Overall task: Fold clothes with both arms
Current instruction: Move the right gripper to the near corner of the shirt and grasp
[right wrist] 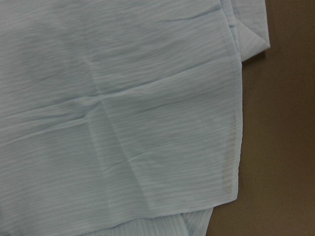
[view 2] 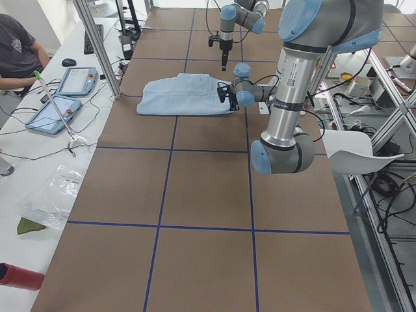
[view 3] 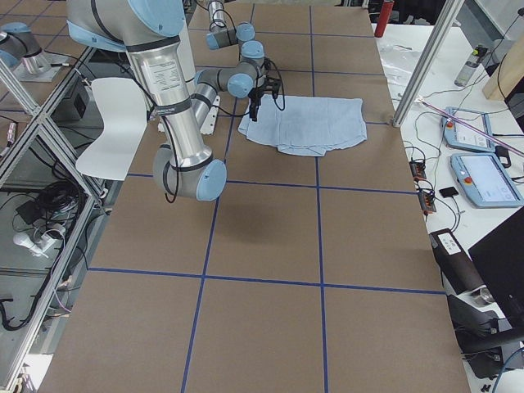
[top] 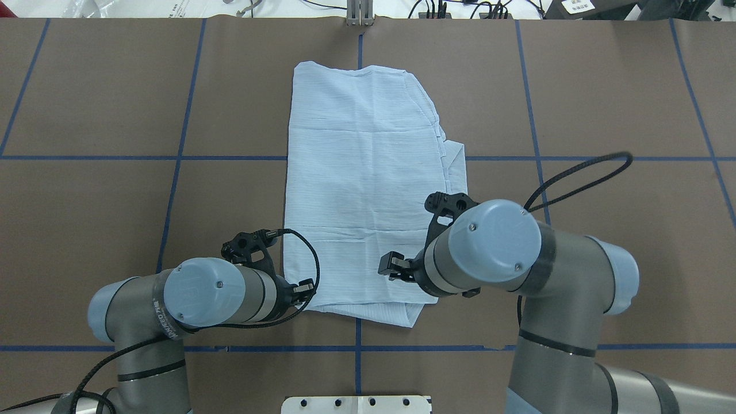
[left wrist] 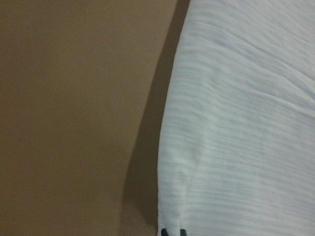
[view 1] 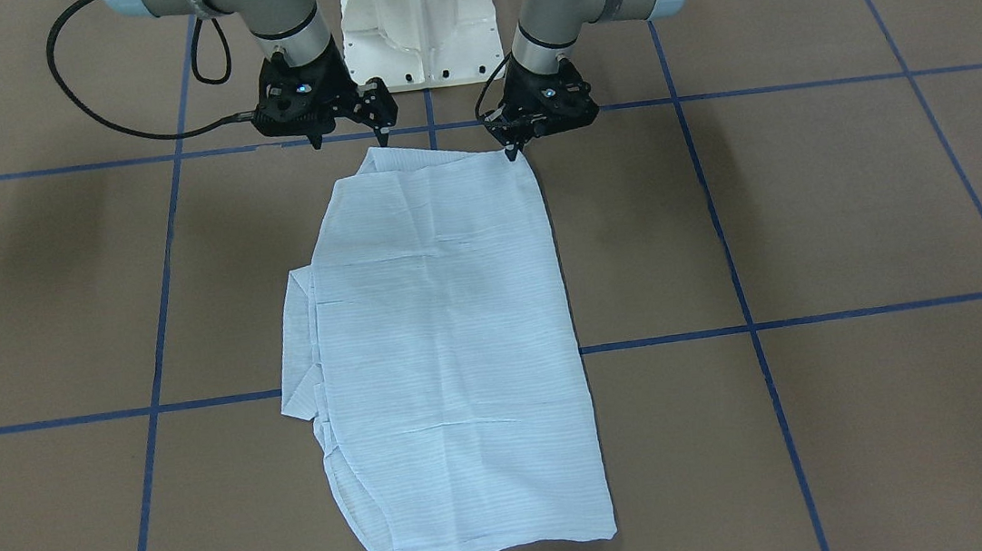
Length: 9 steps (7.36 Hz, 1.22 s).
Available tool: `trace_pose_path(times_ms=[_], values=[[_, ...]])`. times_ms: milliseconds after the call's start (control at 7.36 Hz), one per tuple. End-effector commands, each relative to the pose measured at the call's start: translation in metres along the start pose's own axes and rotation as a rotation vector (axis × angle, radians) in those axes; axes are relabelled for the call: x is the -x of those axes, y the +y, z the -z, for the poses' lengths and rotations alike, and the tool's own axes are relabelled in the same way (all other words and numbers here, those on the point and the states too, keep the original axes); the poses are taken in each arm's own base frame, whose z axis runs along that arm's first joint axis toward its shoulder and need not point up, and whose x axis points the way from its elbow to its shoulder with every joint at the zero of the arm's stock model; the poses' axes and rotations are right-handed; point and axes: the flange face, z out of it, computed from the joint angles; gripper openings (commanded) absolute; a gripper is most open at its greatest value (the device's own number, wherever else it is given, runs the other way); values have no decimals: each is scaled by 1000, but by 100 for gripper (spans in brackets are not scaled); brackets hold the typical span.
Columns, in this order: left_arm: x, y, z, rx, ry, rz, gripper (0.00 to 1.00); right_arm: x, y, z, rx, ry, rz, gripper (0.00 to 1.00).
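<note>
Shirt (view 1: 450, 316) lies flat at centre of table (view 1: 812, 205), folded to a long rectangle. Step looks like grabbing the robot-side corners for a lengthwise fold. Left gripper (view 1: 514, 151) is nearly closed, seemingly pinching its corner. Right gripper (view 1: 351, 141) is spread wide, empty, just over its corner. Next: right closes, both lift together. Front view shows the right's spread; overhead shows it too.

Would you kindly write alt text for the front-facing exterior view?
A pale blue shirt, folded into a long rectangle, lies flat on a brown table with blue grid lines. At its top edge, the right claw hangs open by one corner; the left claw points at the other.
</note>
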Motion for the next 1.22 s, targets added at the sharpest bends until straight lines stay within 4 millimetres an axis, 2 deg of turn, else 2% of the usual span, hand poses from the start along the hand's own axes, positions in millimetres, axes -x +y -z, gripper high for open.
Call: trace_pose_path(times_ms=[0,136,408,815,1087], values=[[0,0,-1,0,-1,0,0,0,15,-38,-23,55,-289,99],[0,0,-1,0,-2,0,0,2,12,-55,-35,80,-405,99],[1,-1,-4,-1,-7,1,0,1,10,-70,-49,103,-512,100],[2,2,-6,2,-11,-1,0,13,12,-92,-74,131,-515,100],[1,1,-6,1,-11,-1,0,18,24,-101,-64,143,-502,100]])
